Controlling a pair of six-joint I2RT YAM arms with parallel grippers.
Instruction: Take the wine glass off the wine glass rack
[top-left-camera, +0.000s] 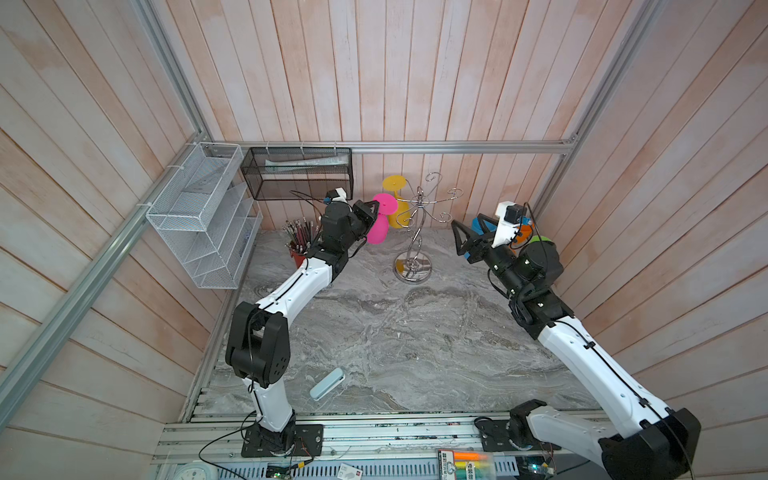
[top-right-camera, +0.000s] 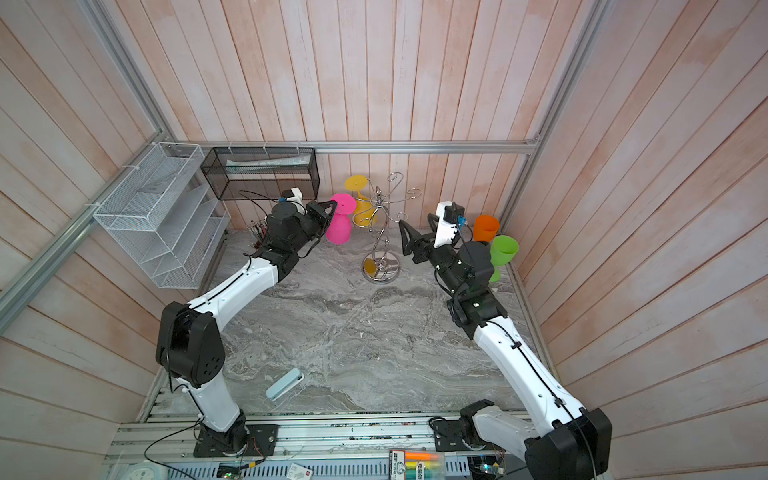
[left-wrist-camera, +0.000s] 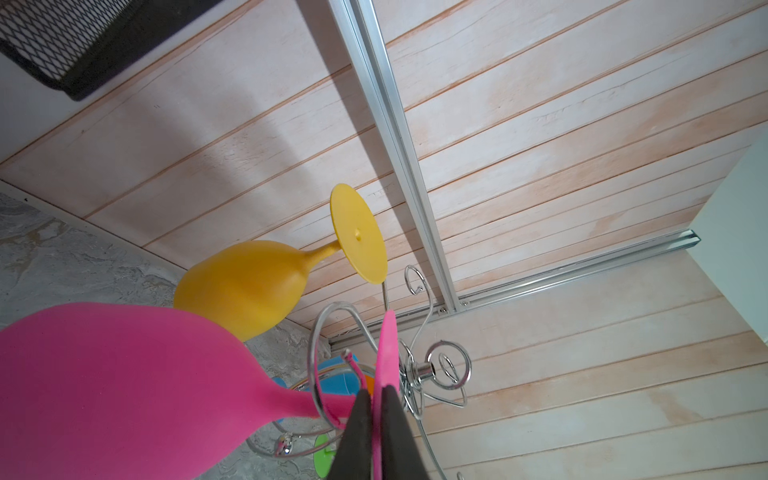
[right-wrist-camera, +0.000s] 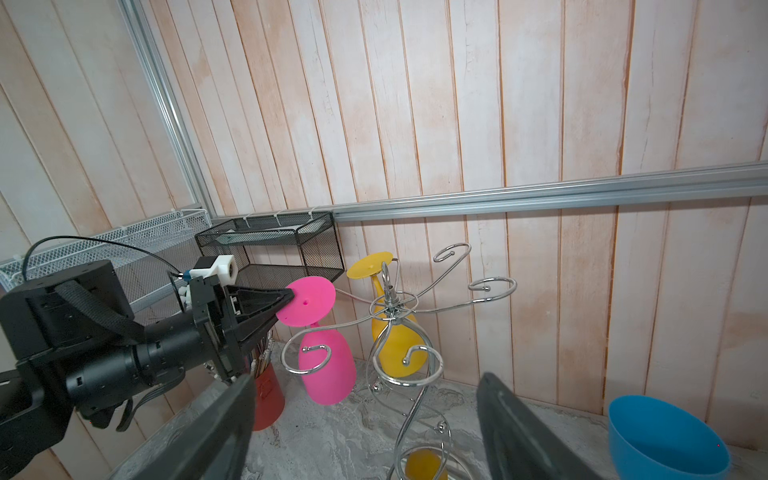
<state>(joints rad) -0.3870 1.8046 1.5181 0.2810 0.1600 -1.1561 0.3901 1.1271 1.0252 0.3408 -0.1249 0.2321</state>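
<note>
Half done: your left gripper (right-wrist-camera: 291, 296) pinches the wine glass (right-wrist-camera: 328, 374) at its foot, seemingly not yet off the rack (top-left-camera: 411, 272); right gripper (top-left-camera: 457, 237) stands open.

Counts

Wine glasses, five: pink glass (top-right-camera: 337, 229), yellow glass (top-right-camera: 363, 216), blue glass (right-wrist-camera: 665, 436), orange glass (top-right-camera: 486, 227), green glass (top-right-camera: 504, 249). Wine glass rack (top-right-camera: 380, 270), one. Wall baskets, two: white wire (top-right-camera: 158, 232), black mesh (top-right-camera: 257, 172). Red pencil cup (right-wrist-camera: 268, 395), one. Pale blue case (top-right-camera: 284, 383), one.

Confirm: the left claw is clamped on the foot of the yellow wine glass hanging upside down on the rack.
Wrong colour. The left claw is clamped on the foot of the pink wine glass hanging upside down on the rack; the right wrist view shows it.
</note>
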